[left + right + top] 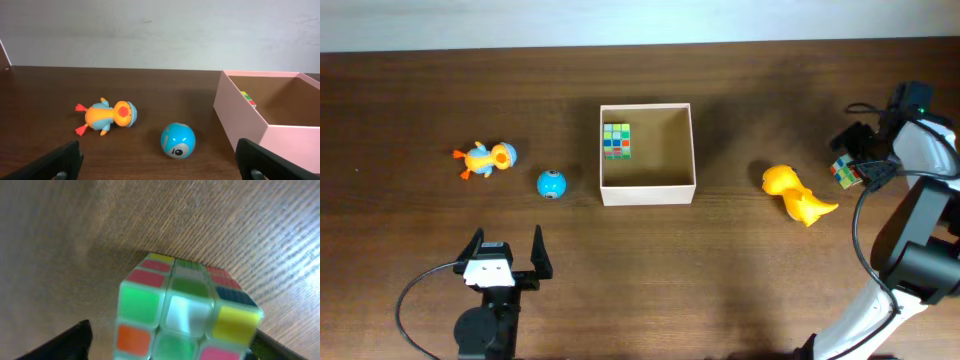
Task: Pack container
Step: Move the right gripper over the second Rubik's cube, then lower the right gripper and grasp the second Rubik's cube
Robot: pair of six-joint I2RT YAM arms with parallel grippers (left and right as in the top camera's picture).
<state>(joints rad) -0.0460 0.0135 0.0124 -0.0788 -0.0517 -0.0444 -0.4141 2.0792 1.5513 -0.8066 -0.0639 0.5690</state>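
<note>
Spread wide and holding nothing, our left claw (506, 248) sits off the front-left of the square, white-walled cardboard container (648, 193). Well left of that container we see an orange-and-blue plastic duck toy (486, 158), then a small blue plastic ball (551, 184) near its left wall. Inside the container, against the left wall, lies a multicoloured puzzle cube (617, 140). Right of the container rests a yellow plastic duck-like toy (798, 192). Farther right, our right claw (850, 168) is closing on a second multicoloured puzzle cube (185, 315). We judge the grasping step is in hand. Next we must bring this cube above the container and release it inside.
</note>
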